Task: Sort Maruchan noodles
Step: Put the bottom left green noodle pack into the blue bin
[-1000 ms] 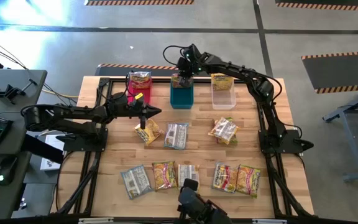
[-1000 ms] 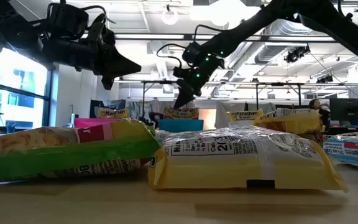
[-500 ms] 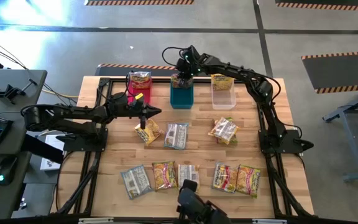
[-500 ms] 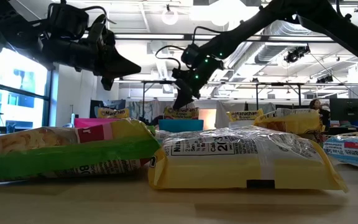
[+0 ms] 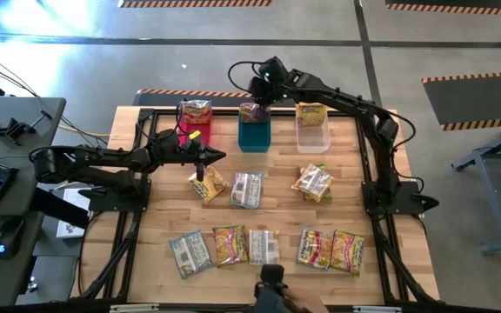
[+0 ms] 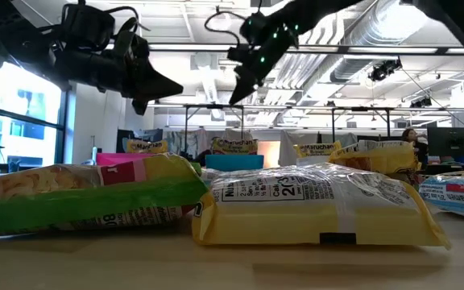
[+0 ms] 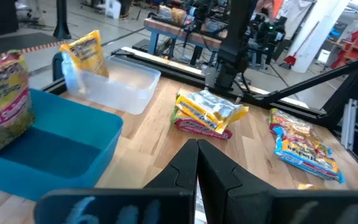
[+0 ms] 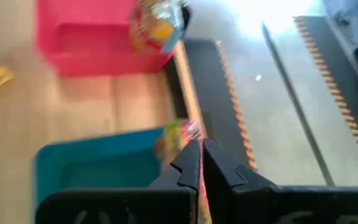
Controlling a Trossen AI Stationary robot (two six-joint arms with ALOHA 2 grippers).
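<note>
Surface still carries nine loose packets; blue bin now holds one packet; right pincer has lifted clear, clenched, empty; left pincer clenched, unmoved; next pick due.

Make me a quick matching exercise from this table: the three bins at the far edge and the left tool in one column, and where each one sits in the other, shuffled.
Column one:
1. pink bin
2. blue bin
3. clear bin
4. left tool

Column two:
A. middle of the bin row
B. over the table, above a yellow packet
C. leftmost in the overhead view
D. rightmost in the overhead view

Pairs: 1-C, 2-A, 3-D, 4-B
</note>
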